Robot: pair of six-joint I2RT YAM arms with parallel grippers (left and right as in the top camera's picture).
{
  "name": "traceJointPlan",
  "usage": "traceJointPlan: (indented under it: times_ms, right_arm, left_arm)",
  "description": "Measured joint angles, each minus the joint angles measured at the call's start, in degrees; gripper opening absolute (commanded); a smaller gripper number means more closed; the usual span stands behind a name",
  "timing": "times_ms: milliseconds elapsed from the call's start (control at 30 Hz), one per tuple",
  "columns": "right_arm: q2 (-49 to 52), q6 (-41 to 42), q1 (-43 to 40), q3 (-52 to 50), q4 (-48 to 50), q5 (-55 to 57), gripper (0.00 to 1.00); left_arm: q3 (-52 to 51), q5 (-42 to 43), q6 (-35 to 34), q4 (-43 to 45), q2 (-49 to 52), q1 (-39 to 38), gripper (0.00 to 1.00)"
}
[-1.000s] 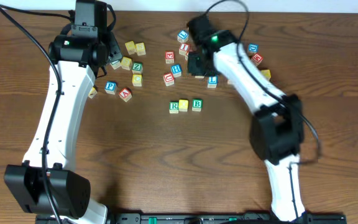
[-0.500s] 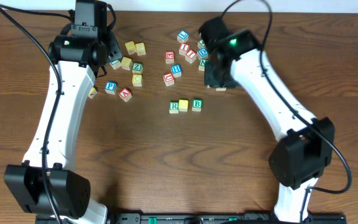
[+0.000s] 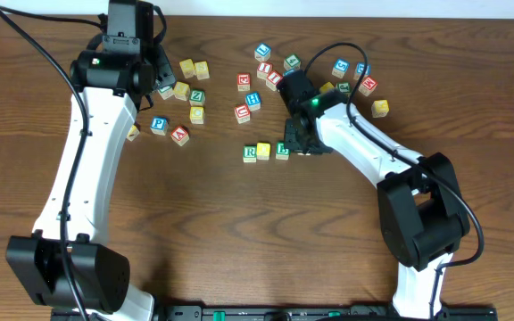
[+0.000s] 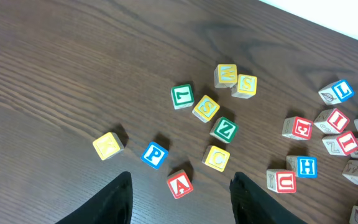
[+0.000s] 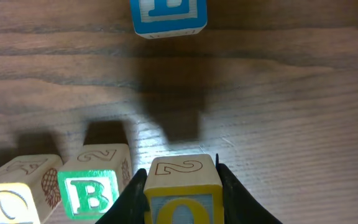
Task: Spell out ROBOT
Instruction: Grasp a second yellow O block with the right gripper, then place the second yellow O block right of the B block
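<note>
Right jaws clamp the O block (image 5: 182, 190) just beside the B block (image 5: 92, 191); left jaws gape wide above scattered blocks (image 4: 206, 108) on the bench (image 4: 55, 74).

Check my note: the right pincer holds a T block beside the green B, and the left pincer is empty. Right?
No. The right pincer holds an O block, not a T, as the right wrist view shows. It is beside the green B, and the left pincer is empty.
</note>
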Motion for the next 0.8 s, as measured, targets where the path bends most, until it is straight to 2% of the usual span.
traceJointPlan:
  times_ms: [300,567,800]
  right_arm:
    - [0.00,0.79,0.26,-4.33,5.27,-0.85,0.24]
    - [0.00,0.79,0.42,-4.61,5.20,-1.81,0.26]
    - [0.00,0.96,0.83,-4.66,6.45,-1.86,0.38]
  left_arm:
    - [0.00,0.00,0.00,-0.02,-0.02,0.00,0.50]
    - [-0.76,0.00,0.00,-0.02,0.00,0.00,0.50]
    - [-0.98,0.00,0.00,0.15,0.00,0.00,0.50]
